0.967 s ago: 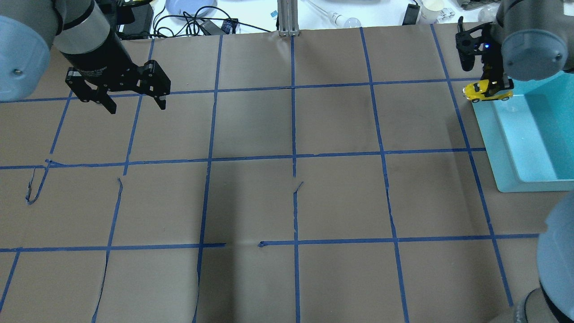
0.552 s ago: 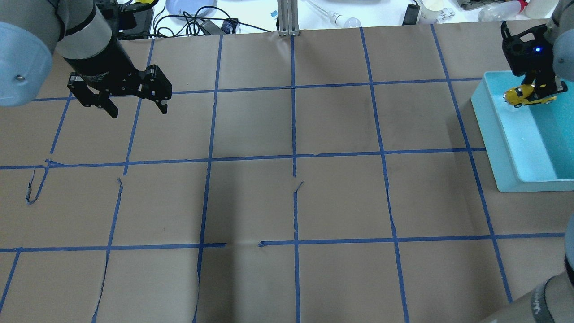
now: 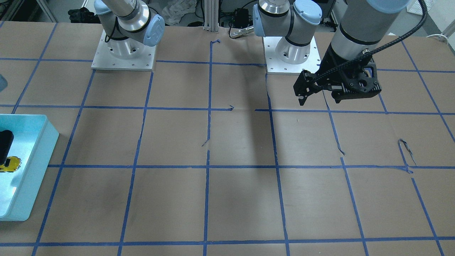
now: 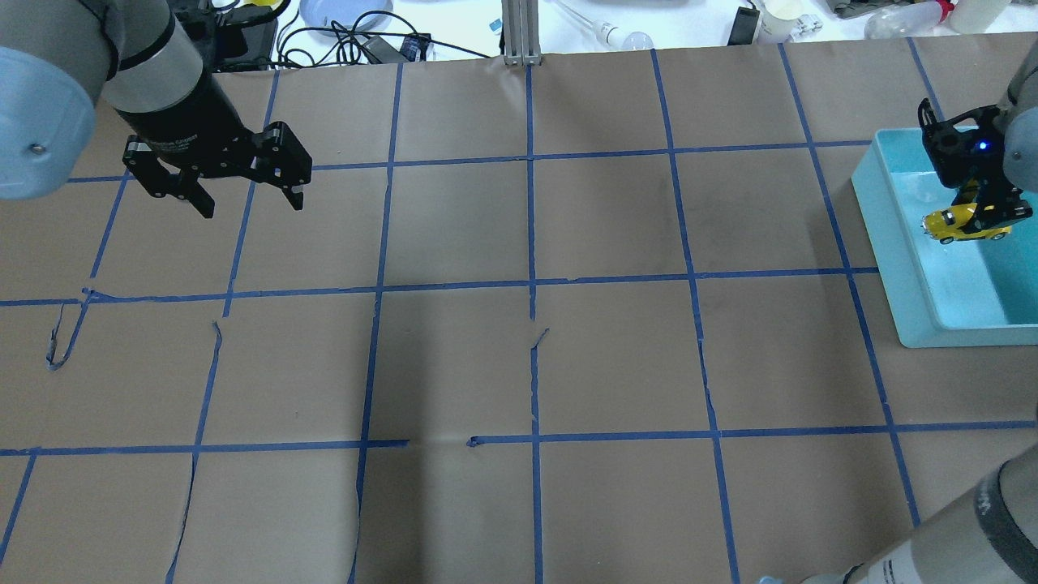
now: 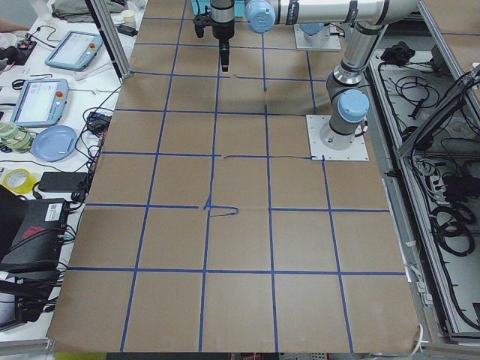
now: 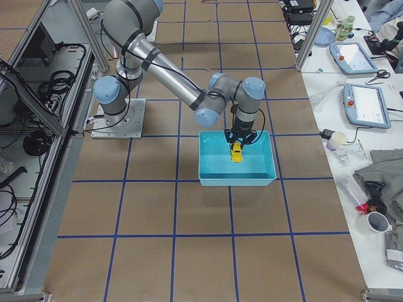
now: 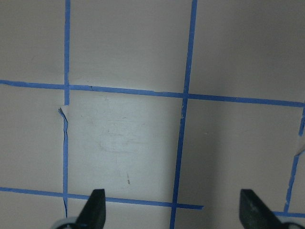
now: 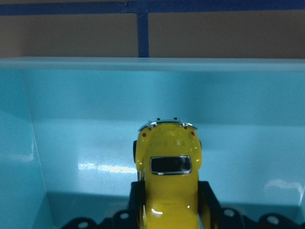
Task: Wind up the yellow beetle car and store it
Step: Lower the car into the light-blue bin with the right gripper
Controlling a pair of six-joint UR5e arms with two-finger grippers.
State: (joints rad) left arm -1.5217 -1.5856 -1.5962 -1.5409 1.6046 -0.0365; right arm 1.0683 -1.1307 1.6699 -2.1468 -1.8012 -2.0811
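You see two arms of the same build: silver-grey tubes joined by rounded housings with pale blue caps [image 3: 154,30]. Each has a square, light grey base plate [image 3: 123,61] with small screws along its edges. The left arm [image 3: 359,32] has a black cable [image 3: 394,42] running along it to the wrist, where the casing turns black. The right arm [image 6: 173,75] has the same grey tubing. Your left gripper [image 4: 251,204] is matt black and angular, with white lettering [image 4: 174,143] on its body and two tapered fingers. The right gripper [image 4: 980,217] is black too, with a small blue light [image 4: 983,147] glowing on it.
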